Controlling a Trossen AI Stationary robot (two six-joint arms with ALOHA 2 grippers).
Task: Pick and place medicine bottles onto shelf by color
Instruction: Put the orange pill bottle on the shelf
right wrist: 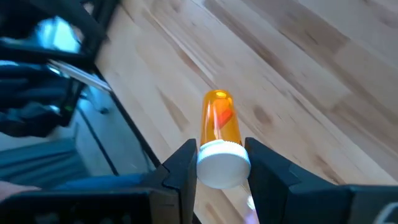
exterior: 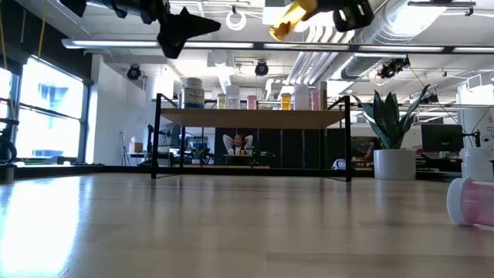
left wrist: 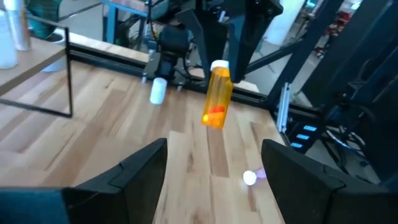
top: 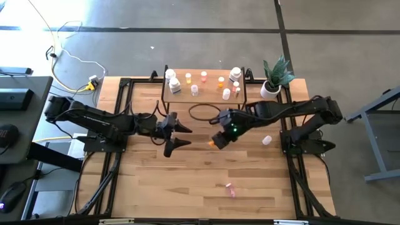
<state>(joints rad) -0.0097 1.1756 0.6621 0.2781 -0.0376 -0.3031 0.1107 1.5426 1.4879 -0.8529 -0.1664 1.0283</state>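
My right gripper hangs over the middle of the table, shut on an orange medicine bottle with a white cap. My left gripper is open just to its left, fingers pointing at the bottle and nothing between them. At the table's far edge the shelf stands on black legs, with several white, orange and pink bottles upright on it. A white bottle lies on its side on the table to the right. A pink bottle lies on its side near the front. My right gripper pinches the orange bottle's white cap between its two fingers, one on each side. The fingers slant downward from the table's right. The orange body sticks out beyond the fingertips, tilted, and the bottle is lifted well clear of the table.
A potted plant stands at the shelf's right end. A black loop of my right arm's cable hangs above the table in front of the shelf. Bare wood stretches across the table's near half, apart from the pink bottle.
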